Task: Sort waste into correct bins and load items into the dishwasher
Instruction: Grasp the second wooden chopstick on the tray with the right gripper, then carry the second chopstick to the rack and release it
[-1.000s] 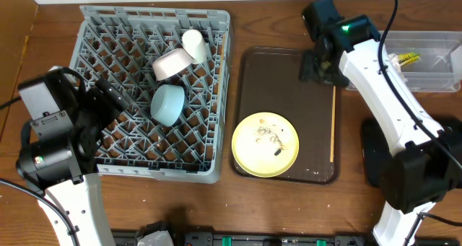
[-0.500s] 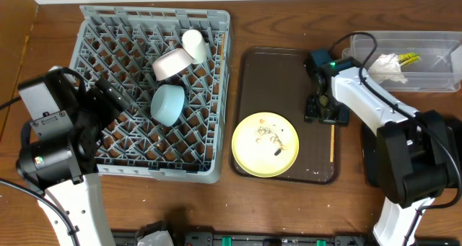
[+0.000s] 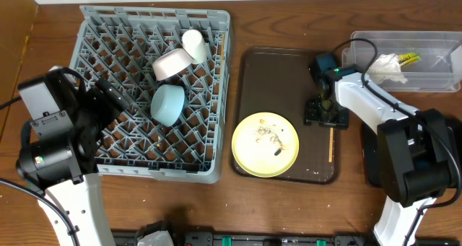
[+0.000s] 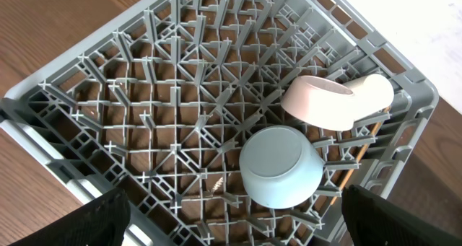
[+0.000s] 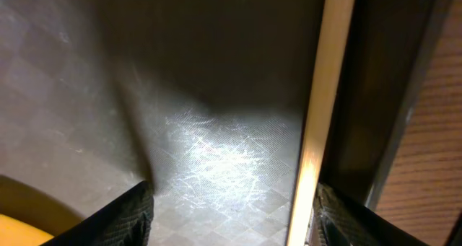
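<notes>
The grey dish rack (image 3: pixel 108 29) holds a light-blue bowl (image 3: pixel 167 104), a pinkish-white bowl (image 3: pixel 171 63) and a cream cup (image 3: pixel 193 44). They also show in the left wrist view: blue bowl (image 4: pixel 280 167), pinkish bowl (image 4: pixel 317 102). My left gripper (image 4: pixel 238 231) is open and empty above the rack. The yellow plate (image 3: pixel 265 144) with crumbs (image 3: pixel 268 136) lies on the brown tray. Wooden chopsticks (image 3: pixel 331 143) lie along the tray's right edge. My right gripper (image 3: pixel 325 115) is open and low over them, with a chopstick (image 5: pixel 317 116) between its fingers (image 5: pixel 234 224).
The dark brown tray (image 3: pixel 274 73) sits right of the rack. A clear tub (image 3: pixel 433 81) at the back right holds the white napkin (image 3: pixel 386 64) and the snack wrapper (image 3: pixel 408 58). The black bin is partly in view under my right arm.
My right gripper has moved from the tray's far right corner toward the front and come down over the chopsticks. The left arm has not moved.
</notes>
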You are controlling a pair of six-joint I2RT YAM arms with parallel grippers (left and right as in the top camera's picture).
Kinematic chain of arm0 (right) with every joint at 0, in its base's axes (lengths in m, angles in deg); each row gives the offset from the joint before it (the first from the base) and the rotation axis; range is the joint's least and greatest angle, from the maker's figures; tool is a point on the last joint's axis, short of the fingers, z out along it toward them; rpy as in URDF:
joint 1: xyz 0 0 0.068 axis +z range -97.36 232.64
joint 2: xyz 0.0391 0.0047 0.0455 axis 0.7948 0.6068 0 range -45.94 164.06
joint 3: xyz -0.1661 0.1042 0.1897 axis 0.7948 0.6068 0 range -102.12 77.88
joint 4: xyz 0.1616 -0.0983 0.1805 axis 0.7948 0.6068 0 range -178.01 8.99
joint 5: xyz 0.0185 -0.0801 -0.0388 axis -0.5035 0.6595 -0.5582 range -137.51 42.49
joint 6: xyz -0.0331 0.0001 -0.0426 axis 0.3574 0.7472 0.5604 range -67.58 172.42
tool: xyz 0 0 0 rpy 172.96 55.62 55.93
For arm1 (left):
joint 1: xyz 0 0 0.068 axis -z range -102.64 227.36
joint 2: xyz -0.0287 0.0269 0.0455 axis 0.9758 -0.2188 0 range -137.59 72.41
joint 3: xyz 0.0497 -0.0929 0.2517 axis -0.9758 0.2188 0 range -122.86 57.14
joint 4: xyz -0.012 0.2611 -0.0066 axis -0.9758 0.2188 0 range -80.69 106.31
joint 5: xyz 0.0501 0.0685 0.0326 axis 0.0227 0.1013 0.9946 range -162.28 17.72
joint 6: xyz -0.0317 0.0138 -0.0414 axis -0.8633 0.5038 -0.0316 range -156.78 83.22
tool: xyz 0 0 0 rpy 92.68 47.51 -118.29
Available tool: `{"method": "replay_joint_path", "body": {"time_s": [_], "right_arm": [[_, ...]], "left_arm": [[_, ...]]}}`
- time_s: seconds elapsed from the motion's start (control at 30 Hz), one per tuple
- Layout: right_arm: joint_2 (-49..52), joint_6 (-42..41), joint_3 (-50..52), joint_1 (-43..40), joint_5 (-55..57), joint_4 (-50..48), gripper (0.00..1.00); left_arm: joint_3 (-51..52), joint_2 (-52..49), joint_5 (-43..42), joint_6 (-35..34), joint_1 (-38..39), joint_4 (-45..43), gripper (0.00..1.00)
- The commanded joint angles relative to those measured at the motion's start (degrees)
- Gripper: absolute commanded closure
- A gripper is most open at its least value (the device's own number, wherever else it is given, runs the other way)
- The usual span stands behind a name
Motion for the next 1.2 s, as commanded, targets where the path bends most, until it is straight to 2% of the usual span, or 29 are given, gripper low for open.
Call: {"method": "replay_joint_path", "body": {"time_s": [0.0,0.13,0.23,0.27,0.3,0.43,0.6,0.7,0.8,0.93,1.17], "right_arm": [[0.0,0.9,3.0,-0.7,-0.7,-2.6,0.41],[0.0,0.6,7.7,-0.7,-1.2,-8.4,0.64],[0.0,-1.2,9.4,-0.7,-2.2,-11.2,0.84],[0.0,-2.0,9.2,-0.7,-2.6,-11.5,0.95],[0.0,-2.7,8.8,-0.7,-3.3,-11.7,0.99],[0.0,-3.2,4.0,-0.7,-8.9,-11.9,0.99],[0.0,-3.2,-10.3,0.0,-20.4,-11.9,0.99],[0.0,-6.5,-18.6,1.5,-25.2,-13.2,0.99],[0.0,-11.8,-23.1,4.0,-25.5,-17.8,0.99],[0.1,-17.8,-23.8,8.6,-22.3,-28.2,0.99],[2.8,-23.7,-23.8,16.3,-13.8,-35.7,0.99]], "left_arm": [[-0.3,0.0,-0.2,-0.7,-0.3,0.1,0.05],[-0.3,0.0,-0.2,-0.7,-0.3,0.1,0.05],[-0.3,0.0,-0.2,-0.7,-0.3,0.1,0.05],[-0.3,0.0,-0.2,-0.7,-0.3,0.1,0.05],[-0.3,0.0,-0.2,-0.7,-0.3,0.1,0.05],[-0.3,0.0,-0.2,-0.7,-0.3,0.1,0.05],[-0.3,0.0,-0.2,-0.7,-0.3,0.1,0.05],[-0.3,0.0,-0.2,-0.7,-0.3,0.1,0.05],[-0.3,0.0,-0.2,-0.7,-0.3,0.1,0.05],[-0.3,0.0,-0.2,-0.7,-0.3,0.1,0.05],[-0.3,0.0,-0.2,-0.7,-0.3,0.1,0.05]]}}
